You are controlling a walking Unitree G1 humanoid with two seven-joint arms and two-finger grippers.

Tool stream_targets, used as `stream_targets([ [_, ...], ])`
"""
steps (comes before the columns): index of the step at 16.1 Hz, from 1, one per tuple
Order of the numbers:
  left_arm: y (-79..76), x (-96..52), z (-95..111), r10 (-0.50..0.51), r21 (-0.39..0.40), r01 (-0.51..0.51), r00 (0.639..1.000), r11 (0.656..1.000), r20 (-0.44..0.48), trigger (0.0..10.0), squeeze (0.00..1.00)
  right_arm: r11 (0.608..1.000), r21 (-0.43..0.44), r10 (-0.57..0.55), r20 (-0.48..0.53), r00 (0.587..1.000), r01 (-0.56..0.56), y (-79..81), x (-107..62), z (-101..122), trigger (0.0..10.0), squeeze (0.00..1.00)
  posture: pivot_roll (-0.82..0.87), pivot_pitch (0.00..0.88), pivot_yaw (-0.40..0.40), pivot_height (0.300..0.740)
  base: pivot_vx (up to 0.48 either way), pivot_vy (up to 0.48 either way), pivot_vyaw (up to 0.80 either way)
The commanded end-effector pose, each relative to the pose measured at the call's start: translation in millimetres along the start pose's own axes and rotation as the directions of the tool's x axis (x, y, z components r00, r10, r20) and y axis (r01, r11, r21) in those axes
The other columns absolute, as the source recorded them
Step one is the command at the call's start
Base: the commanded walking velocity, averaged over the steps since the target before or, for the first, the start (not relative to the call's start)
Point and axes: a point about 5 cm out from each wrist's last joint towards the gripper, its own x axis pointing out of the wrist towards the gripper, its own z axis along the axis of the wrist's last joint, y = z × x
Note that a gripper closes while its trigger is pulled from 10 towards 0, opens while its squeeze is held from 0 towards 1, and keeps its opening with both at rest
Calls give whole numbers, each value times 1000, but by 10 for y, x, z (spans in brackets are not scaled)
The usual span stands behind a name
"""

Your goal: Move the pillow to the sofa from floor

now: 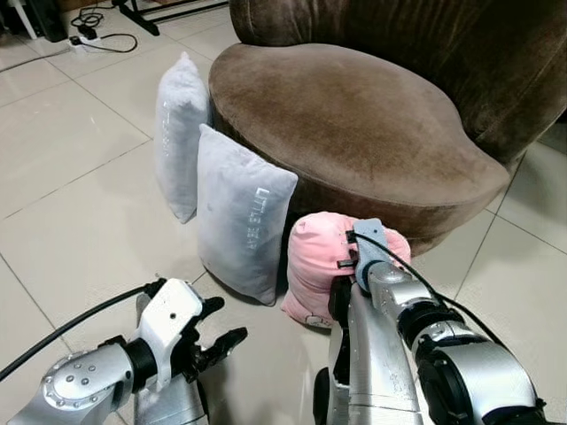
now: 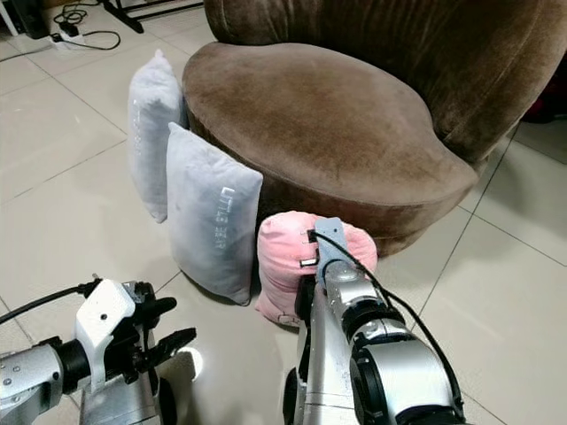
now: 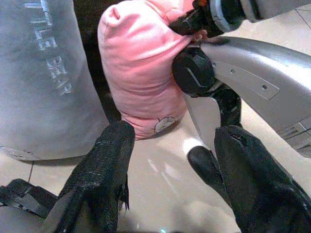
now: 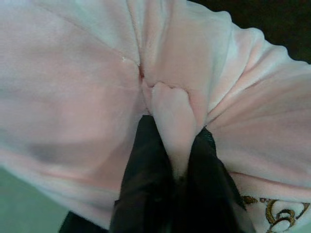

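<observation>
Right hand [image 4: 167,160] clamped on a fold of the pink pillow [image 1: 314,261], black fingers [image 4: 141,165] pinching a ridge of its plush cover, as seen from the right wrist. From the head, mostly hidden behind its own silver arm [image 1: 390,354], reaching forward and down to the pillow's front face. Left hand [image 1: 213,341] low at the left, apart from the pillow, fingers [image 3: 104,160] spread wide with nothing between them, over bare tile.

Pink pillow standing on the floor [image 1: 71,177], tucked against the base of the sofa [image 1: 354,124], lower right part covered by the arm. Small embroidered mark near its bottom edge, too small to read. Just to its left, a grey pillow [image 1: 239,212] upright, leaning on the sofa's curved front, pale lettering down its face legible only in part. Behind that, a second grey pillow [image 1: 180,133], also upright against the sofa, lettering on its side too faint to make out.

Sofa brown, plush, round-fronted, back cut off at the upper edge. Floor of large pale glossy tiles with thin dark joints. At the far upper left, a power strip [image 1: 89,37] with black cables, partly cropped.
</observation>
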Motion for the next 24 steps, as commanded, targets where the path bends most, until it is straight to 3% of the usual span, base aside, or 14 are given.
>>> stream_targets([
  [1, -5, 13, 2, -3, 11, 3, 1000, 1000, 2, 10000, 0, 999, 28, 29, -77, 997, -27, 40, -5, -219, 0, 0, -14, 24, -82, 385, 0, 0, 0],
  [3, 65, 30, -1, 44, 10, -44, 999, 999, 22, 10000, 0, 986, 133, 96, 23, 995, -98, 118, -6, -71, 0, 0, -19, 0, -85, 385, 0, 0, 0],
  [7, 153, 102, -10, 91, 17, -92, 995, 996, 49, 10000, 0, 976, 171, 111, 123, 986, -131, 100, -22, 66, 0, 0, -36, 0, -70, 385, 0, 0, 0],
  [12, 291, 256, 72, 137, 44, -143, 984, 989, 112, 10000, 0, 965, 229, 62, 283, 957, -130, -119, -193, 159, 0, 0, -64, 0, -51, 385, 0, 0, 0],
  [14, 359, 329, 98, 152, 62, -161, 980, 985, 129, 10000, 0, 945, 325, -91, 376, 922, -39, -431, -309, 242, 0, 0, -89, 0, -27, 385, 0, 0, 0],
  [15, 388, 362, 109, 154, 67, -164, 979, 984, 134, 10000, 0, 940, 340, -151, 394, 907, 9, -529, -333, 268, 1255, 0, -94, 0, -19, 385, 0, 0, 0],
  [16, 405, 393, 123, 151, 74, -162, 979, 984, 138, 10000, 0, 951, 304, -164, 342, 925, 56, -570, -309, 226, 10000, 0, -99, 0, -14, 385, 0, 0, 0],
  [18, 428, 438, 164, 139, 92, -154, 979, 984, 151, 10000, 0, 959, 283, -107, 407, 907, -13, -501, -399, 282, 10000, 0, -101, 0, -5, 385, 0, 0, 0],
  [21, 470, 456, 193, 146, 110, -165, 976, 980, 165, 10000, 0, 930, 362, -136, 501, 855, -65, -481, -572, 307, 10000, 0, -90, 0, -7, 405, 0, 0, 0],
  [22, 482, 460, 198, 146, 111, -166, 975, 980, 166, 10000, 0, 926, 369, -136, 520, 843, -78, -510, -627, 319, 10000, 0, -91, 0, -5, 415, 0, 0, 0],
  [24, 500, 473, 202, 150, 110, -170, 974, 979, 170, 10000, 0, 907, 379, -99, 614, 783, -182, -692, -899, 404, 10000, 0, -99, 0, 1, 440, 0, 0, 0],
])
